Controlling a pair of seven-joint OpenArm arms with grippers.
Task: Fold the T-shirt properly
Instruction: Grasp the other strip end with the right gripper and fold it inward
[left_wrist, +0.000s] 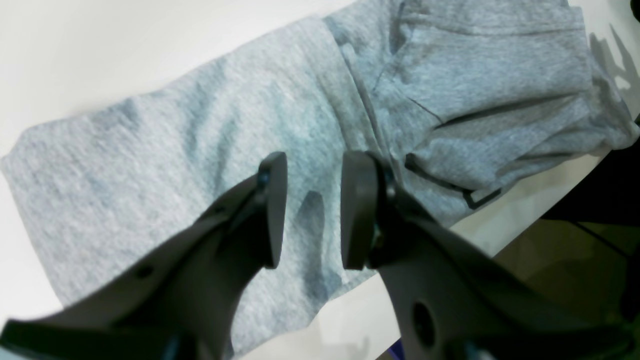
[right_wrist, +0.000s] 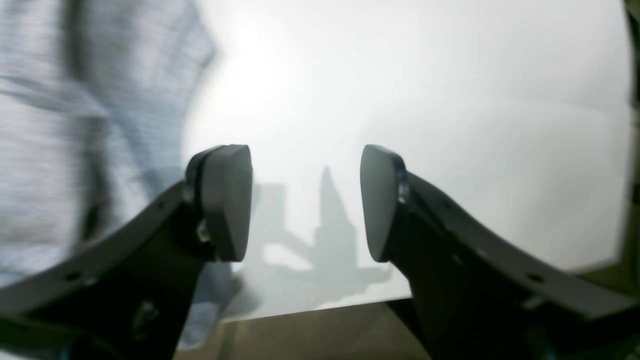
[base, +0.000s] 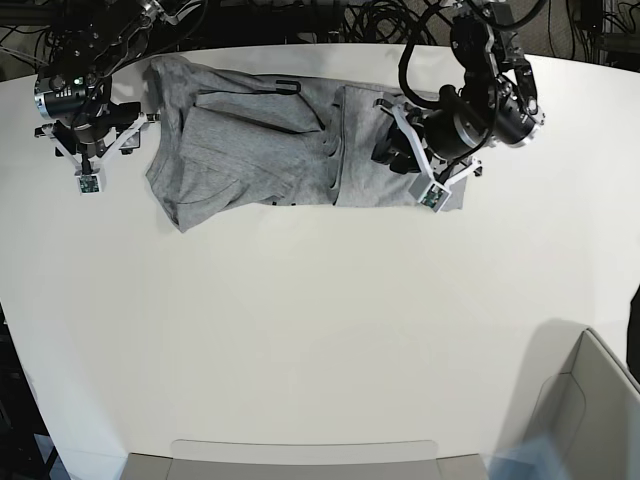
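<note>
The heather-grey T-shirt (base: 260, 140) lies along the far side of the white table (base: 320, 320), partly folded, with layers bunched at its left half. Bits of black lettering (left_wrist: 475, 197) show at a fold edge. My left gripper (left_wrist: 315, 210) is open and empty. It hovers well above the plain flat part of the shirt (left_wrist: 175, 165), near the shirt's right end in the base view (base: 385, 150). My right gripper (right_wrist: 305, 205) is open and empty over bare table, with the blurred shirt (right_wrist: 75, 125) beside it. In the base view it (base: 88, 140) sits just off the shirt's left edge.
The table edge (left_wrist: 525, 220) runs close behind the shirt. Cables (base: 350, 20) hang past the far edge. A grey bin (base: 590, 400) stands at the front right. A grey tray rim (base: 300, 460) shows at the front edge.
</note>
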